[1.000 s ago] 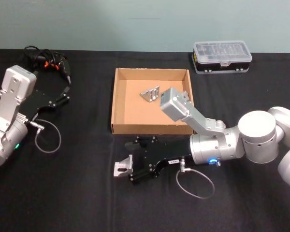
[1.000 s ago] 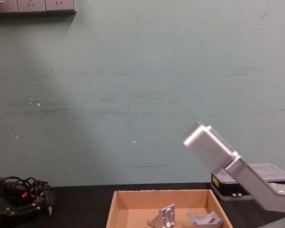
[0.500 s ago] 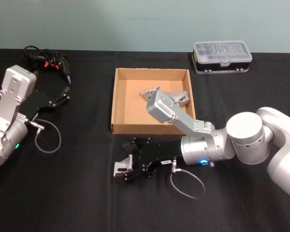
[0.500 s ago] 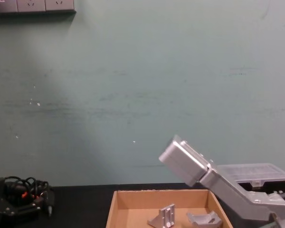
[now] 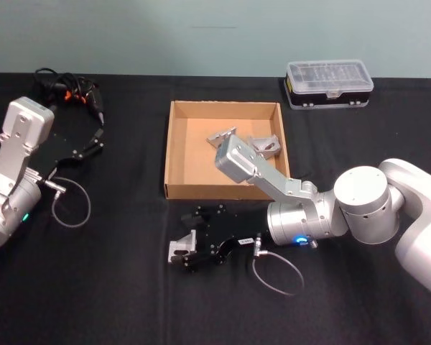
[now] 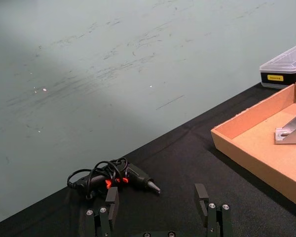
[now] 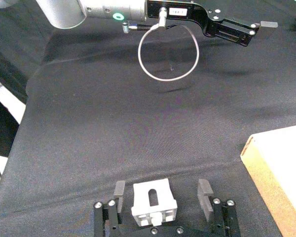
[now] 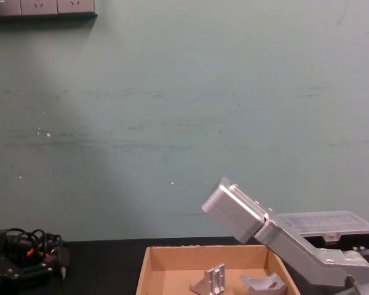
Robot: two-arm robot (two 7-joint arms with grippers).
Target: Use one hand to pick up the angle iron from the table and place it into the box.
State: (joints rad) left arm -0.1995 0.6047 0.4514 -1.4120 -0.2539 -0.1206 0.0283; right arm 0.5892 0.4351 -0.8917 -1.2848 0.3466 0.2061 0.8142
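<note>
Black tabletop [image 5: 115,302] seen from above. Centre: tan cardboard box [image 5: 174,154] holding two angle irons [image 5: 223,136] [image 5: 264,146]. In front of the box, the right gripper [image 5: 179,253] lies low over the tabletop, its jaws parted on either side of a third angle iron [image 5: 179,249]. At far left, the left gripper [image 5: 97,136] rests near a tangle of black cable [image 5: 65,86]. Behind the box to the right stands a black case with clear lid [image 5: 329,83].

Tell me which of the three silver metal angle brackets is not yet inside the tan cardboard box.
The silver metal angle bracket on the black table, between the open fingers of the right pincer. The other two lie inside the tan cardboard box.
</note>
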